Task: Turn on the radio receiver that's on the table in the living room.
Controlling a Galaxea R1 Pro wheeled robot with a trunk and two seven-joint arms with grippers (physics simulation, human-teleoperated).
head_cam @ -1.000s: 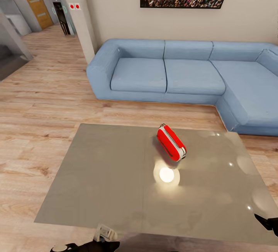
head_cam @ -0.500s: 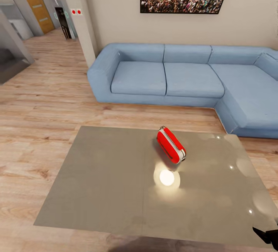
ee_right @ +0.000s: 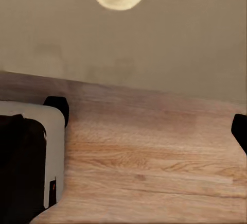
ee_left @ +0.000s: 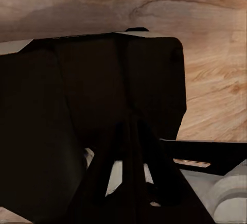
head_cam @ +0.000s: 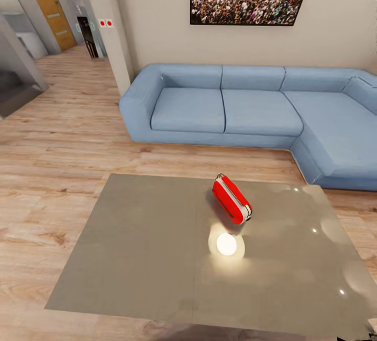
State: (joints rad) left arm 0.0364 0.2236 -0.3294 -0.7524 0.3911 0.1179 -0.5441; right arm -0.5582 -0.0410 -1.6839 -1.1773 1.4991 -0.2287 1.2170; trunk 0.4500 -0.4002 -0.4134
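Left gripper [ee_left: 135, 147]: your left wrist camera shows its dark fingers pressed together above the wood floor [ee_left: 216, 80].
Table [head_cam: 136, 257]: its glossy grey top spreads out in front of you.
Radio [head_cam: 231, 199]: it lies on the table, right of the middle toward the far edge, with a lamp reflection [head_cam: 226, 244] just in front of it.
Sofa [head_cam: 246, 108]: blue, beyond the table against the wall.
Right gripper: you see two dark fingertips [ee_right: 239, 130] over the floor, one on each side of the view; the fingers are apart.

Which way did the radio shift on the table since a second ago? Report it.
No. The radio receiver sits at the same spot on the table, just beyond the lamp reflection. The small shift of the whole picture is the camera's.
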